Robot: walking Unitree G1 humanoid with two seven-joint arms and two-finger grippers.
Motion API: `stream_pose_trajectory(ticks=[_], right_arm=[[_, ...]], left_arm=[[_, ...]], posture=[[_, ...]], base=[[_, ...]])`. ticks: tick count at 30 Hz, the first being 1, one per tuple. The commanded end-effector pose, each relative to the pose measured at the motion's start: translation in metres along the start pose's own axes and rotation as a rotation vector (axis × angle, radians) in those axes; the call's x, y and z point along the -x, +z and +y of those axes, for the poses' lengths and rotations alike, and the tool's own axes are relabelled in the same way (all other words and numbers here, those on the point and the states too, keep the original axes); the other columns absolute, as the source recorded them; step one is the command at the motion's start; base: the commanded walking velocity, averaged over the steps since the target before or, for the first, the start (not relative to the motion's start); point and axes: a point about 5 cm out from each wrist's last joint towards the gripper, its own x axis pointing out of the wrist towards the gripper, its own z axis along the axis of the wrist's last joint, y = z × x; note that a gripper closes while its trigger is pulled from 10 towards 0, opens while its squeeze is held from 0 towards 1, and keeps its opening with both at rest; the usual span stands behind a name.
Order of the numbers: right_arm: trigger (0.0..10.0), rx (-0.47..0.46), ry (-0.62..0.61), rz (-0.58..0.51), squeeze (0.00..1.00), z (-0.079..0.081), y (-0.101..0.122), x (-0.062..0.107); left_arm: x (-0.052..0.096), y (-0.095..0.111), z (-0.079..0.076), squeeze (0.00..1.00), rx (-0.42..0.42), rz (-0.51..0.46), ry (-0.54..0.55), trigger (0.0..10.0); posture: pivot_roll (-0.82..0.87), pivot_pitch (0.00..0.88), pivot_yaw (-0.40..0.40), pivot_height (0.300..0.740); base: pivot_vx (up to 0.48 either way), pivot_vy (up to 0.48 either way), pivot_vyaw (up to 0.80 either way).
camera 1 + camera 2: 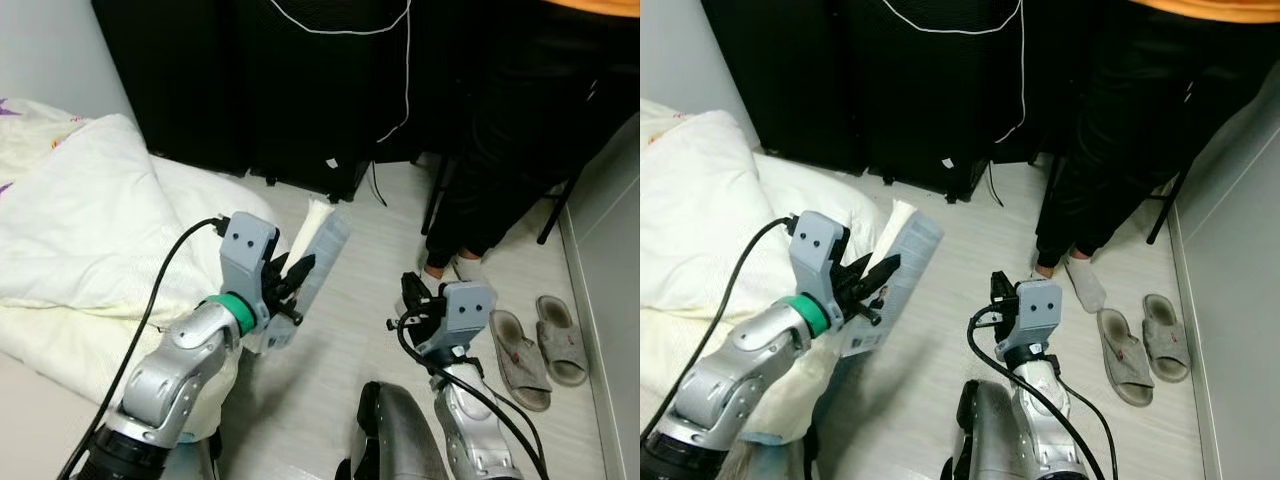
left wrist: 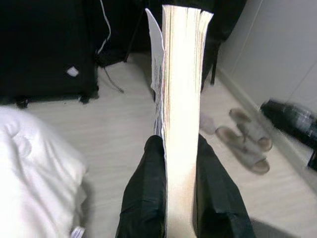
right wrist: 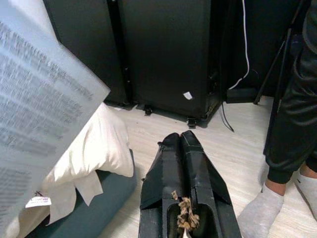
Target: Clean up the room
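Two grippers are showing near the camera: the left gripper is clamping a book between its fingers, holding it above the pale floor beside the white bedding. The right gripper, fingers pressed together, is hanging lower right. Farther right, slippers are lying by a person's socked feet; black cabinets are standing farthest.

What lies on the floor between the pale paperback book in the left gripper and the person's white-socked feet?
Nothing: in the left eye view, bare light wood floor separates the pale paperback book, clamped in the left gripper, from the person's white-socked feet.
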Motion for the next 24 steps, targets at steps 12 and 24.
stream_pose_trajectory(ticks=[12,24], right_arm=[[10.0,-0.005,-0.006,0.032,0.00,0.000,-0.006,0.004],[10.0,-0.007,-0.008,0.046,0.00,0.000,-0.005,0.006]], left_arm=[[0.002,-0.017,0.001,0.00,-0.015,0.052,0.020,10.0],[0.000,-0.016,0.003,0.00,-0.032,0.049,0.037,10.0]], posture=[[0.03,0.064,-0.002,0.641],[0.03,0.060,-0.002,0.680]], base=[[0.000,0.000,0.00],[0.000,0.000,0.00]])
